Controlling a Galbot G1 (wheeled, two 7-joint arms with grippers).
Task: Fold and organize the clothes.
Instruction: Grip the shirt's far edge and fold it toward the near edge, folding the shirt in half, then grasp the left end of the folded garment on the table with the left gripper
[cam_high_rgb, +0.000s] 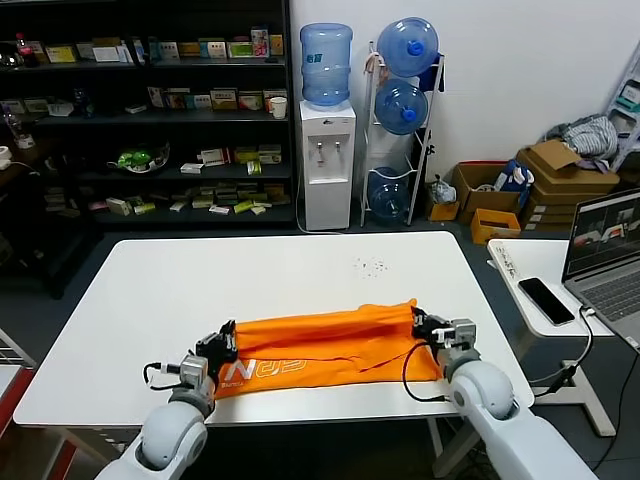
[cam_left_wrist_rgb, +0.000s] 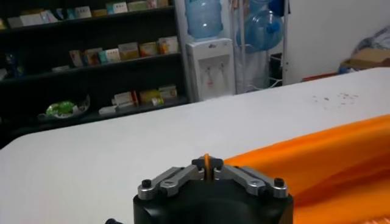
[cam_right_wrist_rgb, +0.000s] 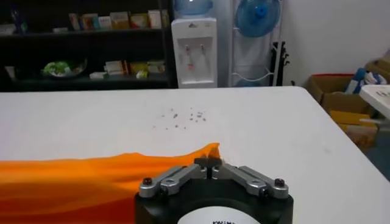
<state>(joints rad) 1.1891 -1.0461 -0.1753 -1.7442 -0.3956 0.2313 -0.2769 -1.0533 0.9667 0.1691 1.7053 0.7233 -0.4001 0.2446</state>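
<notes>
Head view, orange T-shirt betw. grippers, L & R pinching its ends

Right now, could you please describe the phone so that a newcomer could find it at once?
Look beside the big white table to the smaller side desk. The phone lies flat there, next to the open laptop: a slim black slab, screen dark.

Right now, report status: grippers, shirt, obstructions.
Left gripper shut on orange T-shirt, left end. Right gripper shut on its right end. Shirt folded lengthwise on white table, lettering toward near edge. Nothing in the way on the table.
</notes>
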